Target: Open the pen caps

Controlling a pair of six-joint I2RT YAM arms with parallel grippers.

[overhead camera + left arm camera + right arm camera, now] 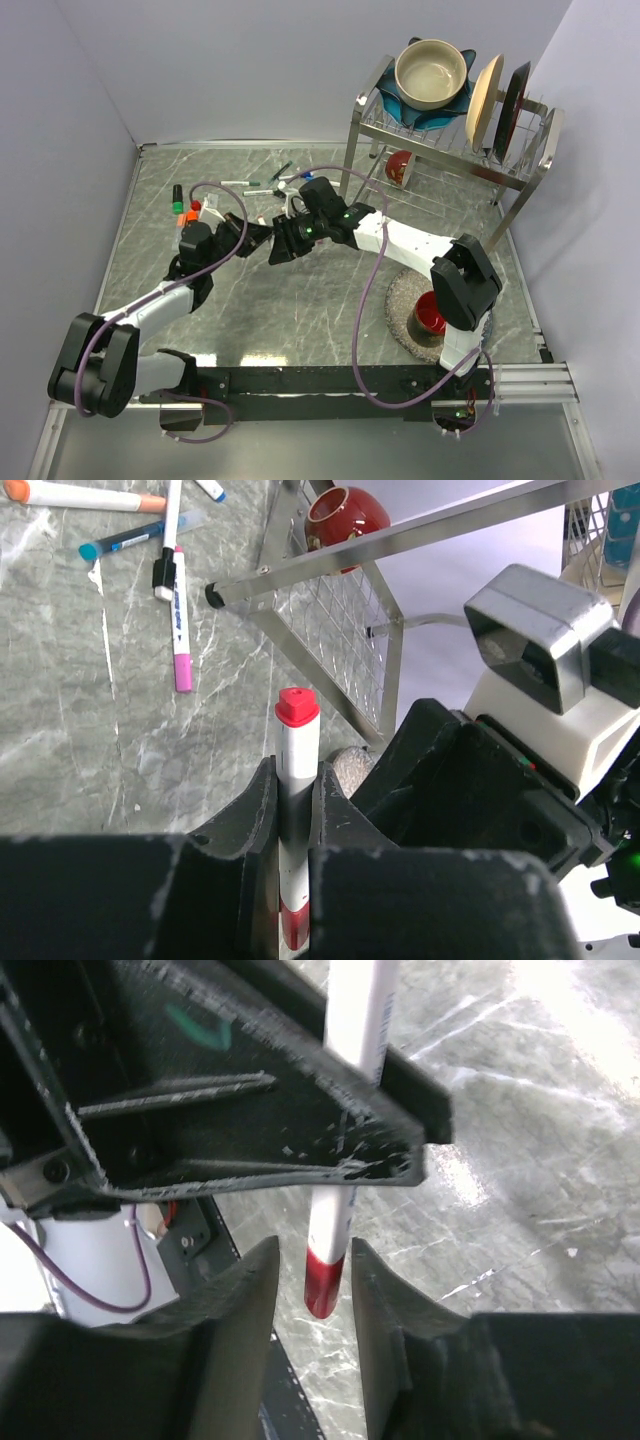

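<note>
L gripper (296,776) is clamped on a white marker (298,742), upright btw. its fingers, red cap (297,705) on the far tip and a red band nr. the wrist. R gripper (314,1250): jaws apart, one either side of the marker's red end (325,1278). There's a gap on one side; can't tell if the other finger touches. Both grippers meet over the table (300,320), left of the rack (450,150).

Writing: print runs along the barrel of a pink marker (178,620) lying left of the rack leg, too small to read.

Loose caps (182,206) (green, black, red, orange) sit grouped well left of the rack, just beside L gripper.

Containers: beige bowl (431,72) on top of the rack, on a blue piece. Two plates (487,90) stand on edge in the rack. Red bowl (399,166) is on the rack's lower shelf. Red cup (432,312) sits on a round mat (398,300) in front of the rack, nr. R arm base.
</note>
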